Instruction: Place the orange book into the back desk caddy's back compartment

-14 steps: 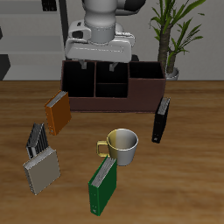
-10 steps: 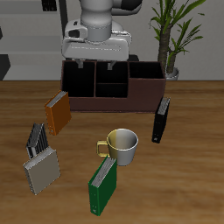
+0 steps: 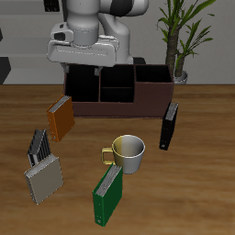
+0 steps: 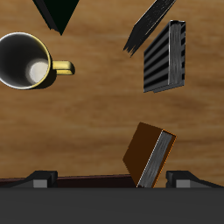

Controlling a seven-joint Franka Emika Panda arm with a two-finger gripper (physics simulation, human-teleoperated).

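The pincer (image 3: 83, 71) hangs released and empty above the back desk caddy (image 3: 119, 92), its fingers spread apart. The orange book (image 3: 61, 117) stands upright on the worktop (image 3: 197, 174) just before the caddy's front corner, near the striped book (image 3: 42, 168). No cover bears readable writing; the mug (image 3: 128, 153) is plain too.

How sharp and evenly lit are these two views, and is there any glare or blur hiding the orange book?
Exterior view: soft, even light with faint shadows, no glare; the orange book is crisp, though the render is coarse. Wrist view: equally sharp, the mug has a bright inner highlight, and the book's pale page edges read clearly; only the dark gripper body along one edge lacks detail.
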